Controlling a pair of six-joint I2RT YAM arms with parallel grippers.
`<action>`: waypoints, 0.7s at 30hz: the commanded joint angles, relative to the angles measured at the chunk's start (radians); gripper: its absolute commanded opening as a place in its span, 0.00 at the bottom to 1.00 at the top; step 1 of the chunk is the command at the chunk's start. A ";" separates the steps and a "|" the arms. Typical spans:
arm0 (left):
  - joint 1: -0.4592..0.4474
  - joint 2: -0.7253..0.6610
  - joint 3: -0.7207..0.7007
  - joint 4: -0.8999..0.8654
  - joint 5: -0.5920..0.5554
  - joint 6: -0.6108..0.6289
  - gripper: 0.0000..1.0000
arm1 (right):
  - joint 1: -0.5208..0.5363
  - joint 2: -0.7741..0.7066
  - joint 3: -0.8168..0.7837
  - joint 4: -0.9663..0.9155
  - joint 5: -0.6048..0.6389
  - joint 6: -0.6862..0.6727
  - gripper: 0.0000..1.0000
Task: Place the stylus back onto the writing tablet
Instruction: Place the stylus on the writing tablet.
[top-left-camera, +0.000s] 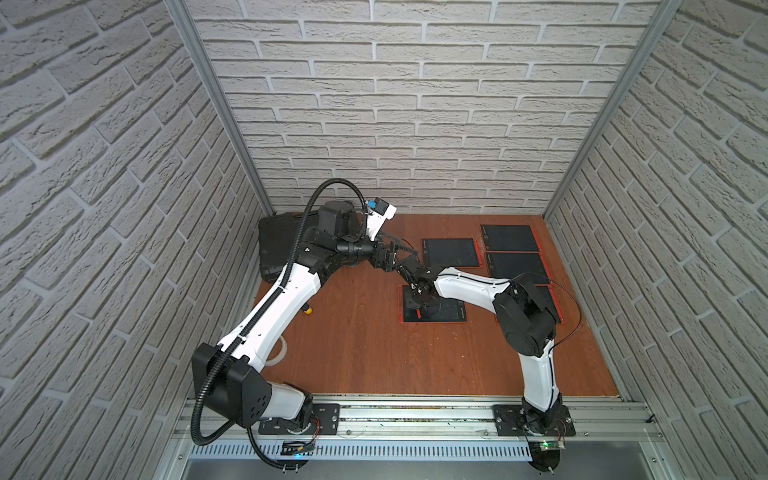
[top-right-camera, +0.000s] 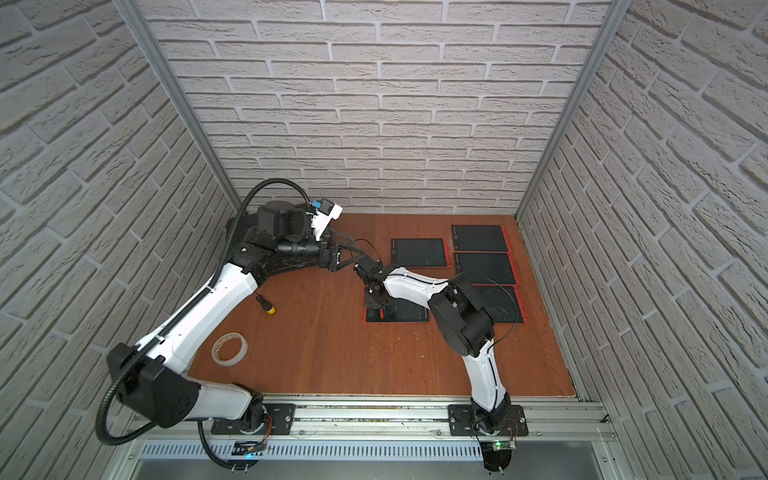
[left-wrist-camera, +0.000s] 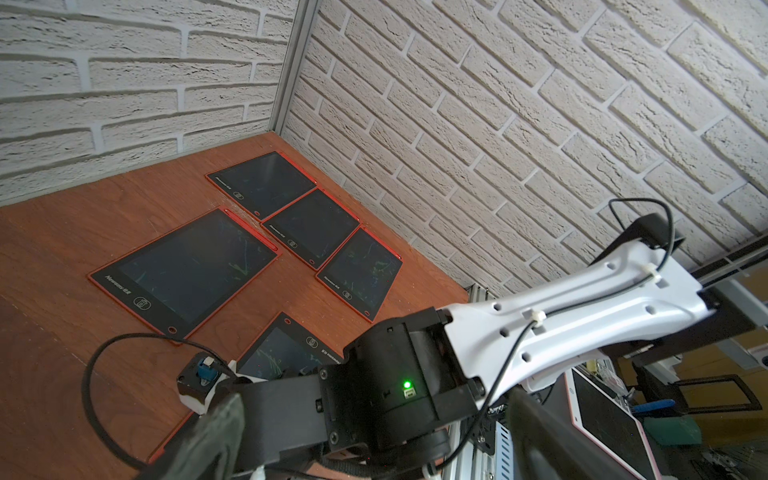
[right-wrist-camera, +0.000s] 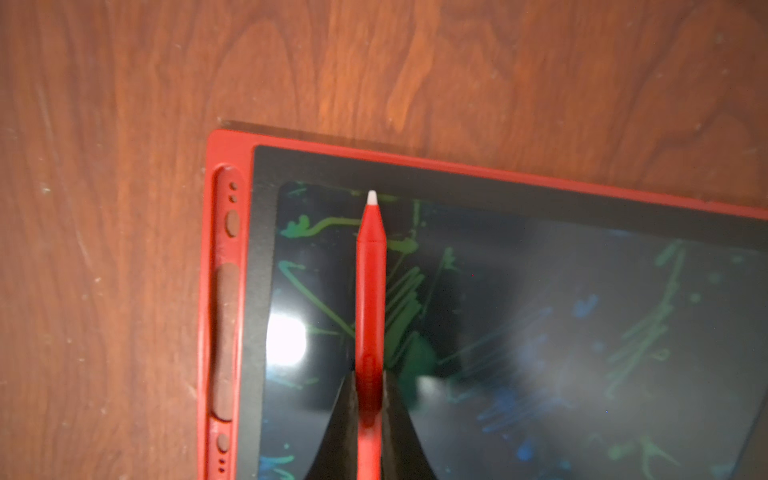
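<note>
In the right wrist view a red stylus (right-wrist-camera: 370, 291) with a white tip is clamped between the black fingers of my right gripper (right-wrist-camera: 369, 399). It hangs just over the scribbled dark screen of a red-framed writing tablet (right-wrist-camera: 226, 149), whose side groove (right-wrist-camera: 226, 332) lies beside it, empty. Both top views show this tablet (top-left-camera: 451, 312) (top-right-camera: 409, 314) mid-table under the right gripper (top-left-camera: 419, 299) (top-right-camera: 380, 301). My left gripper (top-left-camera: 413, 259) (left-wrist-camera: 372, 407) is raised beside the right wrist, wide open and holding nothing.
Three more red-framed tablets (top-left-camera: 449, 252) (top-left-camera: 510, 238) (top-left-camera: 517, 266) lie at the back right, and another (top-left-camera: 555, 303) is partly under the right arm. A black case (top-left-camera: 276, 249) sits at the back left. A tape roll (top-right-camera: 229, 348) and a yellow-tipped tool (top-right-camera: 268, 308) lie on the left.
</note>
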 joint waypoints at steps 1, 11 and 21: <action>-0.005 0.000 0.035 0.006 0.003 0.017 0.98 | 0.017 0.026 0.018 0.022 -0.038 0.061 0.11; -0.006 -0.001 0.038 -0.001 0.004 0.018 0.98 | 0.035 0.024 0.008 0.075 -0.078 0.157 0.11; -0.005 -0.005 0.039 -0.003 0.002 0.021 0.98 | 0.048 0.057 0.025 0.117 -0.112 0.184 0.11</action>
